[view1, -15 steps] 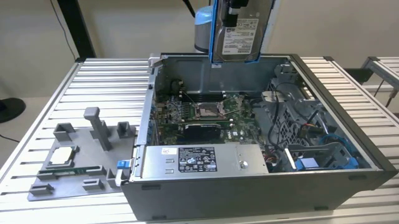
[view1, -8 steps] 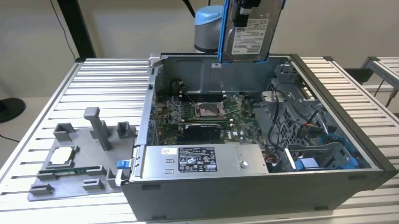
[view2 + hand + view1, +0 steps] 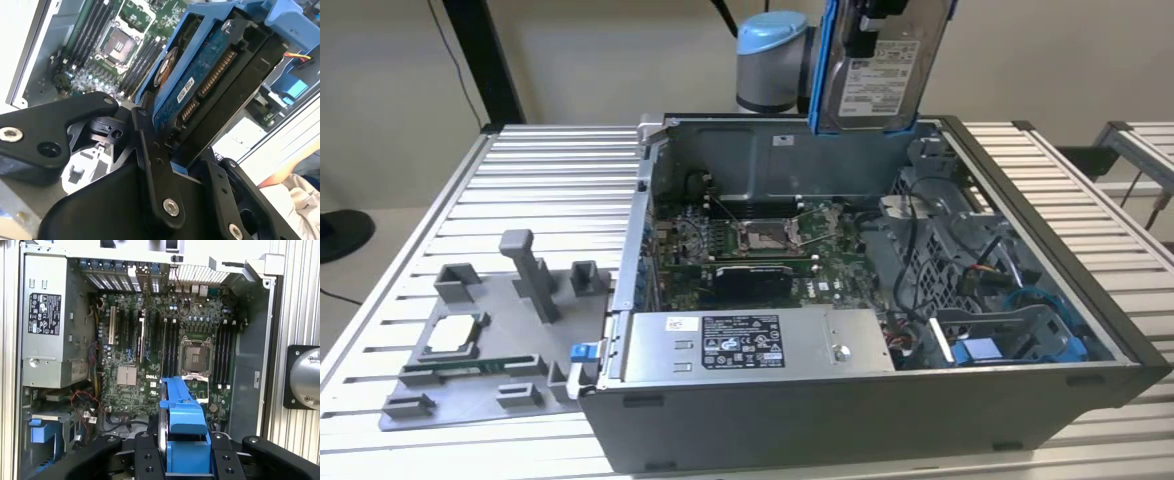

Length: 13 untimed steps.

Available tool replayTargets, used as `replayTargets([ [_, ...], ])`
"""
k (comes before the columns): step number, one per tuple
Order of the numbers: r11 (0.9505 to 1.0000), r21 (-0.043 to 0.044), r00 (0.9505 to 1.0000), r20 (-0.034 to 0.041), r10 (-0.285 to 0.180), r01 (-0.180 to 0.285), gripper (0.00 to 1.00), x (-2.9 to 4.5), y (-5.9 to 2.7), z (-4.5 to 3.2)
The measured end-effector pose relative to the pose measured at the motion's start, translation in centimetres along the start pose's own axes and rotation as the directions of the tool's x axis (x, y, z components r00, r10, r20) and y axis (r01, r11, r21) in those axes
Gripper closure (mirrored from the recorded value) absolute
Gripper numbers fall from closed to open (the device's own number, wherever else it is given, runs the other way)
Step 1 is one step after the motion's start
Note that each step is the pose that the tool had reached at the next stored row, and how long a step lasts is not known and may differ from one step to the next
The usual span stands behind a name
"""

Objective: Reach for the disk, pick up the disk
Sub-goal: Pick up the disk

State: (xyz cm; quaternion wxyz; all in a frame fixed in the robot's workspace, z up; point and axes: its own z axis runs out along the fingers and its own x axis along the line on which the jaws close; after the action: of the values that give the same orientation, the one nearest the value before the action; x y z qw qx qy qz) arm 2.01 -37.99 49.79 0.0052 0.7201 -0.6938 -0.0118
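Note:
The disk [image 3: 887, 75] hangs upright above the back of the open computer case, a silver-grey drive with a white label in a bright blue bracket. My gripper [image 3: 873, 25] is shut on it from above. In the second wrist view the disk [image 3: 200, 75] shows its blue circuit board and connector between the black fingers [image 3: 150, 165]. In the first wrist view the blue bracket edge of the disk [image 3: 182, 415] stands between the gripper's black fingers [image 3: 145, 457], high over the motherboard.
The open computer case [image 3: 1014, 390] sits on a slatted metal table [image 3: 547, 170], with the motherboard [image 3: 747, 245] and a long grey box [image 3: 747, 345] inside. A grey fixture tray [image 3: 474, 385] holding a small silver chip [image 3: 454, 333] lies at the exterior view's left. A person's sleeve [image 3: 300, 195] shows beyond the case.

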Motion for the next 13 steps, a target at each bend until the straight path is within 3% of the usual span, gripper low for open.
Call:
replayTargets([
  [13,1.0000,0.0000,1.0000,0.0000,0.000,0.000,1.00,0.14,-3.63,-0.09],
])
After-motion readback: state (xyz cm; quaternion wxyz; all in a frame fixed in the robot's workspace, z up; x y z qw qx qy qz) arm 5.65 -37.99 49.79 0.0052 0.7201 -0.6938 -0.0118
